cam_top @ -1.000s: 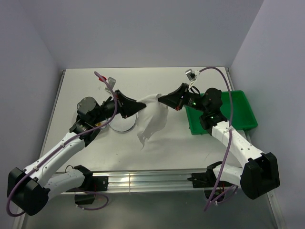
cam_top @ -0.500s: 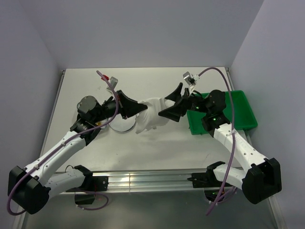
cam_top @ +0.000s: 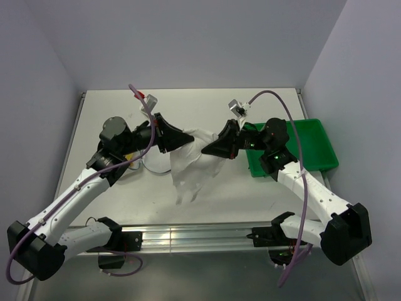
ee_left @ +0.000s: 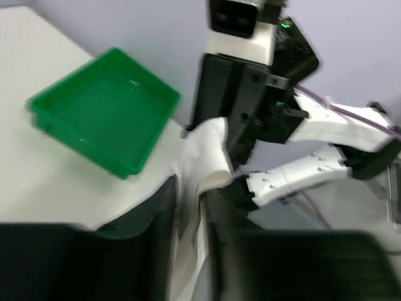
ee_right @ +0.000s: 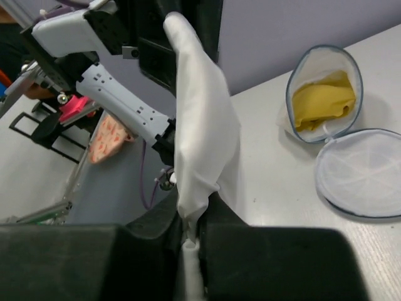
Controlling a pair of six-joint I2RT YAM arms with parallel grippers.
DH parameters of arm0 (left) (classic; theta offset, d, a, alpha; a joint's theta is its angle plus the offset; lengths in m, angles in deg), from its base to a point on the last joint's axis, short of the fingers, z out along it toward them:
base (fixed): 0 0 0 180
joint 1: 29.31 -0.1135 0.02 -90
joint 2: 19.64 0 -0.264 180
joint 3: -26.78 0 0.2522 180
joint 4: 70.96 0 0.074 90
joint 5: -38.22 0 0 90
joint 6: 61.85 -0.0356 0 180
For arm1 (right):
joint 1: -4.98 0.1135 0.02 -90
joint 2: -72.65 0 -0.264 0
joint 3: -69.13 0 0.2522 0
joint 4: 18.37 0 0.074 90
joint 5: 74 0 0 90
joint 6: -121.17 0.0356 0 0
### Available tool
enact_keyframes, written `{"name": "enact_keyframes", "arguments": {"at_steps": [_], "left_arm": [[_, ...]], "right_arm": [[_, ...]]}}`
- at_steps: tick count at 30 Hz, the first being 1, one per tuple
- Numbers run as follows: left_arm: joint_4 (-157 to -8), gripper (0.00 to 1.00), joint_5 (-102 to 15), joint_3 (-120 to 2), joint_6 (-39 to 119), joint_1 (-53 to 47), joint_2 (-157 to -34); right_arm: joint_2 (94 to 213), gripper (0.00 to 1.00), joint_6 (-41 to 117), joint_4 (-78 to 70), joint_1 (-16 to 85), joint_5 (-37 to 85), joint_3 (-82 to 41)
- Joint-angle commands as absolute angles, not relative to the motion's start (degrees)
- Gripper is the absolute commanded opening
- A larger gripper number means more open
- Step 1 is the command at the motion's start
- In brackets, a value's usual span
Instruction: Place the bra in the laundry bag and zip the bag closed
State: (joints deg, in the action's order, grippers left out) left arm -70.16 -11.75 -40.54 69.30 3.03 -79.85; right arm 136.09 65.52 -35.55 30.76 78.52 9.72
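The bra (cam_top: 191, 166) is a limp white garment held in the air between both grippers, its lower part hanging toward the table. My left gripper (cam_top: 182, 139) is slightly open at its left upper edge, seen in the left wrist view (ee_left: 188, 194) with white fabric (ee_left: 203, 153) between the fingers. My right gripper (cam_top: 210, 149) is shut on the right upper edge (ee_right: 191, 219), with the fabric (ee_right: 203, 125) rising from the jaws. The laundry bag (ee_right: 326, 94) lies open on the table with something yellow in one half and its mesh lid (ee_right: 363, 172) flat beside it. In the top view it (cam_top: 152, 164) is mostly hidden behind the left arm.
A green plastic tray (cam_top: 313, 147) stands at the right of the table, just behind the right arm, and shows in the left wrist view (ee_left: 100, 110). The table's side and back walls are close around.
The bra was bunched between the grippers half a second ago and now hangs down long again. Both grippers have stayed at about the same height, the right one still shut on it.
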Motion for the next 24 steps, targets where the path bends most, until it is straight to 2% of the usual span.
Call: {"name": "enact_keyframes", "arguments": {"at_steps": [1,2,3,5,6,9,15,16,20,24], "left_arm": [[-83.28,0.30,-22.40,-46.56,60.44,3.21,-78.80],[-87.32,0.46,-26.08,-47.71,59.01,3.21,-78.79],[-94.23,0.68,-34.21,-50.07,57.70,3.21,-78.79],[-100.78,0.83,-42.52,-52.97,55.14,2.86,-78.97],[-105.07,0.85,-49.25,-53.42,54.61,2.33,-78.88],[-110.46,0.81,-51.43,-54.04,54.26,-3.45,-78.53],[-118.03,0.75,-68.36,-47.55,53.81,-18.75,-77.39],[-117.60,0.75,-73.62,-46.24,53.99,-19.11,-76.61],[-118.11,0.75,-82.51,-40.61,55.31,-20.61,-76.77],[-116.37,0.72,-85.80,-35.94,55.57,-21.48,-75.11]], "right_arm": [[136.19,0.02,66.14,-35.37,31.61,73.84,6.50],[136.46,0.00,66.93,-35.89,31.53,72.96,6.50],[137.24,0.00,67.55,-36.94,31.61,71.22,6.58],[138.04,0.00,68.70,-37.65,31.53,68.40,7.11],[138.13,0.00,69.13,-38.09,31.61,67.52,7.37],[137.96,0.00,69.40,-38.71,31.61,63.66,9.57],[135.50,0.00,67.75,-36.09,31.61,56.62,14.49],[134.97,0.00,66.86,-34.94,31.61,54.35,15.02],[132.60,0.00,64.57,-30.99,31.61,50.46,15.72],[130.66,0.00,62.73,-29.66,31.44,48.53,17.39]]}}
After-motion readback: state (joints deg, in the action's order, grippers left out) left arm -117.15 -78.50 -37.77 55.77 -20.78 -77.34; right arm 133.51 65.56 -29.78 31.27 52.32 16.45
